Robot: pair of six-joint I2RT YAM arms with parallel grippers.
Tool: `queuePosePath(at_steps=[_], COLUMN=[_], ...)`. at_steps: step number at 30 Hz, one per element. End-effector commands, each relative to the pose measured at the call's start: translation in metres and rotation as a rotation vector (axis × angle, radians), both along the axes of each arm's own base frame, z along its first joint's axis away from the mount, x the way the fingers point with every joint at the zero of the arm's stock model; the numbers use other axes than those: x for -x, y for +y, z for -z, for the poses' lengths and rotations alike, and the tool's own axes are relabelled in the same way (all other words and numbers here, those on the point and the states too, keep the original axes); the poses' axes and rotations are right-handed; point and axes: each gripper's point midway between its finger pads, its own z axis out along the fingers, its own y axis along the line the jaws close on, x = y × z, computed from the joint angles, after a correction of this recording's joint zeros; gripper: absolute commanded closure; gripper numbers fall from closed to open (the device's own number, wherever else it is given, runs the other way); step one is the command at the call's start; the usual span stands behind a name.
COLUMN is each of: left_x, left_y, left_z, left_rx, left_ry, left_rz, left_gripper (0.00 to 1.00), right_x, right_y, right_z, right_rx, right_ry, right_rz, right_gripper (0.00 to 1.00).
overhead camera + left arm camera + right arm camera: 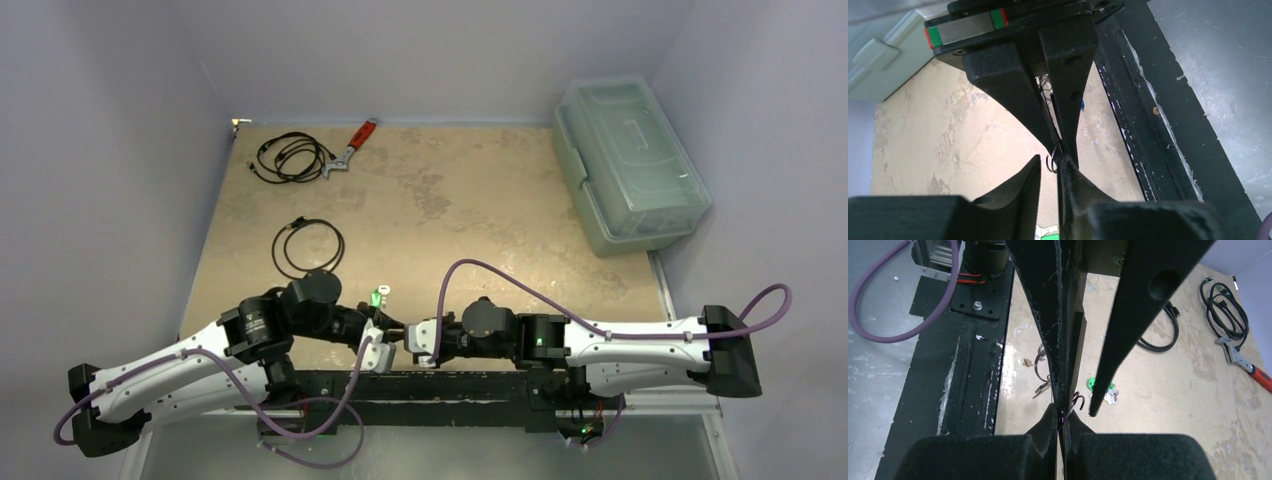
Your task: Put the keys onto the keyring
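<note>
My right gripper (1060, 411) is shut on the thin wire of the keyring (1077, 401), whose curled end sticks out just past its tips. My left gripper (1050, 159) faces it tip to tip. Its jaws are narrow, and the wire curl (1052, 163) sits between them against one finger (1066, 165), with a slit left on the other side. In the top view both grippers (398, 335) meet near the front edge. A green-tagged key (1096, 385) with a silver blade (1111, 397) lies on the table below, also visible from above (378, 295). Small metal keys (1043, 388) hang by a loop beside my right fingers.
Two coiled black cables (290, 156) (308, 246) and a red-handled wrench (354, 146) lie at the far left. A clear plastic box (630, 165) stands at the far right. The black mounting rail (450, 385) runs under the grippers at the near edge.
</note>
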Motion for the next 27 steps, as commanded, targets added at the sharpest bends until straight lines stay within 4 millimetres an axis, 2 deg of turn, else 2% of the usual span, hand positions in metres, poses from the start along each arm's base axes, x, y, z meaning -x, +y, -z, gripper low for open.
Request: queuePosePath(at_steps=[1, 3, 10, 12, 15, 18, 27], left_x=[0.003, 0.001, -0.003, -0.007, -0.014, -0.017, -0.018], left_y=[-0.007, -0.007, -0.004, -0.003, -0.001, -0.001, 0.001], left_z=[-0.004, -0.004, -0.006, -0.009, -0.016, -0.024, -0.029], left_rx=[0.029, 0.029, 0.053, 0.078, 0.129, 0.177, 0.218], left_ry=[0.017, 0.013, -0.009, -0.028, -0.053, -0.075, -0.110], left_rz=[0.017, 0.007, -0.017, -0.044, -0.091, -0.106, -0.111], left_gripper=[0.91, 1.00, 1.00, 1.00, 1.00, 1.00, 1.00], right_x=[0.003, 0.003, -0.003, -0.007, -0.011, -0.011, -0.010], right_y=[0.010, 0.010, 0.007, 0.004, 0.001, 0.000, 0.002], right_z=[-0.043, -0.043, -0.054, -0.060, -0.064, -0.064, -0.056], right_rx=[-0.111, -0.113, -0.160, -0.185, -0.213, -0.230, -0.232], right_ry=[-0.034, -0.039, -0.051, -0.042, -0.022, -0.007, 0.035], right_rz=[-0.019, -0.019, 0.024, 0.059, 0.093, 0.107, 0.117], right_gripper=[1.00, 1.00, 0.98, 0.90, 0.69, 0.60, 0.60])
